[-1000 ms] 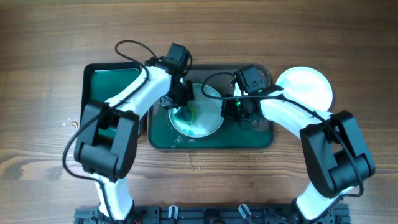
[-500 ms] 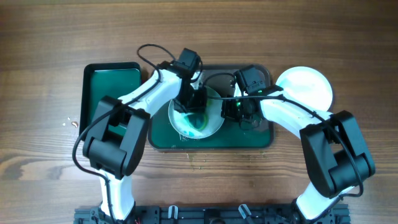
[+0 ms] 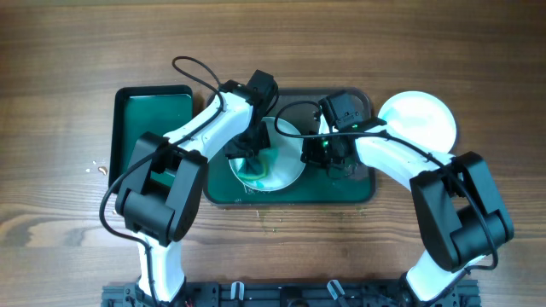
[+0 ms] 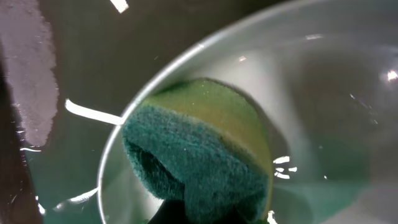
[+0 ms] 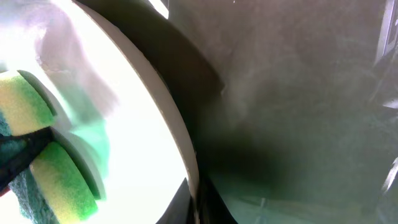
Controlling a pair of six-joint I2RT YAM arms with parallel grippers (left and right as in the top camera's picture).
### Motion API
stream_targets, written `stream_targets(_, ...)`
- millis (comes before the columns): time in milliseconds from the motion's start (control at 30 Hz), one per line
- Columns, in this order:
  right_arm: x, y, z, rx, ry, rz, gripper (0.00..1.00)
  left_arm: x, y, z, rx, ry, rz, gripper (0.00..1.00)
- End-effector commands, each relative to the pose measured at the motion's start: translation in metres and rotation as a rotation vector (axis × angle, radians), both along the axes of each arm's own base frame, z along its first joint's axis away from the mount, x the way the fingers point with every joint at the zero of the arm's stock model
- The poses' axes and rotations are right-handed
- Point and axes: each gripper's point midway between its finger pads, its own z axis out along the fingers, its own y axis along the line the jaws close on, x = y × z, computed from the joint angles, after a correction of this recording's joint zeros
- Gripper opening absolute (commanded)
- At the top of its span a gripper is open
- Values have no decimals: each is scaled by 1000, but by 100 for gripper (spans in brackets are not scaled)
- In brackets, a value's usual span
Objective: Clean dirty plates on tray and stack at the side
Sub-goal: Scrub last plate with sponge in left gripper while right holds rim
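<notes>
A white plate (image 3: 286, 166) with a teal smear lies on the large dark tray (image 3: 358, 192). My left gripper (image 3: 254, 158) is shut on a green sponge (image 4: 205, 155) and presses it on the plate's face (image 4: 323, 112). My right gripper (image 3: 317, 153) is shut on the plate's right rim (image 5: 180, 143), with one finger on each side of the rim. The sponge also shows at the left of the right wrist view (image 5: 37, 155). A clean white plate (image 3: 418, 119) lies on the table right of the tray. A third plate is not visible.
A smaller dark tray with a green base (image 3: 153, 128) stands left of the large tray. Small crumbs (image 3: 95, 168) lie on the wooden table at the left. Cables loop above both arms.
My left gripper has moved the sponge across the plate, first right and slightly down, then back left and down. The right gripper has stayed on the rim.
</notes>
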Motion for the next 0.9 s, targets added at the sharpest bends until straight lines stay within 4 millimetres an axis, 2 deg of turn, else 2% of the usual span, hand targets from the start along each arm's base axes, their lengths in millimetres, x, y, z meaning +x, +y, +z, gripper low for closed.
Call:
stream_targets(0,-3,-1,-2,8,19,-14,4,5,-1,-6,-1,-12,30,4)
stream_targets(33,-3,-1,-2,8,20,-14,4,3,-14,-6,-73,9,-5,4)
stream_targets(133,-3,-1,-2,8,20,-14,4,-12,-71,3,-390,86,-141,4)
stream_targets(200,-3,-1,-2,8,20,-14,4,-18,-95,12,-513,101,-210,4)
stream_targets(367,-3,-1,-2,8,21,-13,4,-6,-106,10,-501,23,-255,4)
stream_targets(467,-4,-1,-2,7,23,-14,4,17,-86,2,-360,-73,-183,4)
stream_targets(567,-4,-1,-2,7,23,-13,4,42,-53,-2,-152,-194,-85,4)
stream_targets(667,-4,-1,-2,7,23,-13,4,60,-21,2,32,-297,-28,4)
stream_targets(767,-4,-1,-2,7,23,-13,4,62,10,8,194,-340,46,4)
stream_targets(867,-4,-1,-2,7,23,-13,4,50,34,12,311,-329,123,4)
